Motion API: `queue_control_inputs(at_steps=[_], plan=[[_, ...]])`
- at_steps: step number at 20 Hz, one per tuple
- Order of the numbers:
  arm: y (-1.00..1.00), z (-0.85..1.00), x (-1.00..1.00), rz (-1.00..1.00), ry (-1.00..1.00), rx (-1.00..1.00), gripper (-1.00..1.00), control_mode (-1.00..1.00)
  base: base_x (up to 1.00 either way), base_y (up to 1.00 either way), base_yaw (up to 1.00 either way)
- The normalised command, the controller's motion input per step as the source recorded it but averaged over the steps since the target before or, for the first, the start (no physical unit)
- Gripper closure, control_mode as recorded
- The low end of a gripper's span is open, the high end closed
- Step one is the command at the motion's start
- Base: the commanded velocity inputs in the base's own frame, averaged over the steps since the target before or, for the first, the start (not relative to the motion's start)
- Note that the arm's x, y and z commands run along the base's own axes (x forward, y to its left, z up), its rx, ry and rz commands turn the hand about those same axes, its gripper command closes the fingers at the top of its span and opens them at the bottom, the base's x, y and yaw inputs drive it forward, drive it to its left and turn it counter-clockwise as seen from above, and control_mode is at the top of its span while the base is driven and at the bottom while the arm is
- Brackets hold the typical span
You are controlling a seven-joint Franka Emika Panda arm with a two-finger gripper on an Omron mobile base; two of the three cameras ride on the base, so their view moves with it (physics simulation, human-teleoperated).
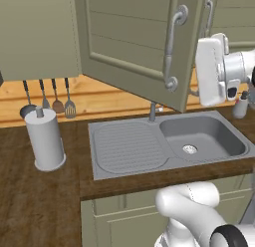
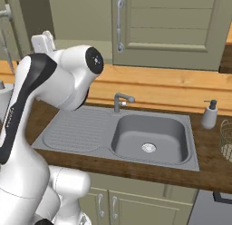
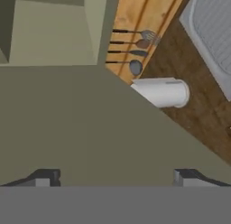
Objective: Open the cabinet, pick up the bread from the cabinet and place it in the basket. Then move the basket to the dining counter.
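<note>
- I see the cabinet above the sink with one door swung out over the basin, its long curved handle facing me in the left base view.
- In the right base view the cabinet shows a closed door with its bar handle above the tap, and a dark opening further left of that door.
- The hand view looks along a flat olive face of the cabinet, which fills most of that picture; I cannot make out the bread anywhere.
- The basket sits on the worktop right of the sink, at the edge of the right base view, just beyond the soap dispenser.
- The left base view gives me the paper towel roll left of the sink, with utensils hanging on the wall above it; the hand view shows both too.
- My gripper has its two tips spread wide apart with nothing between them, close to the olive panel.
- The arm rises in front of the sink, with the hand raised beside the open door's free edge.
</note>
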Motion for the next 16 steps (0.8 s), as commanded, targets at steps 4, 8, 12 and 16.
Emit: queue_control_inputs(at_steps=[4, 8, 12, 16], plan=[[0.91, -0.01, -0.51, 0.26, 0.02, 0.00, -1.00, -1.00, 0.00, 0.00, 0.00], [1.00, -0.03, -0.29, 0.23, 0.10, 0.00, -1.00, -1.00, 0.00, 0.00, 0.00], [1.00, -0.16, -0.03, 0.18, 0.14, 0.00, -1.00, -1.00, 0.00, 0.00, 0.00], [1.00, -0.15, 0.00, 0.15, 0.12, 0.00, -1.00, -1.00, 0.00, 0.00, 0.00]])
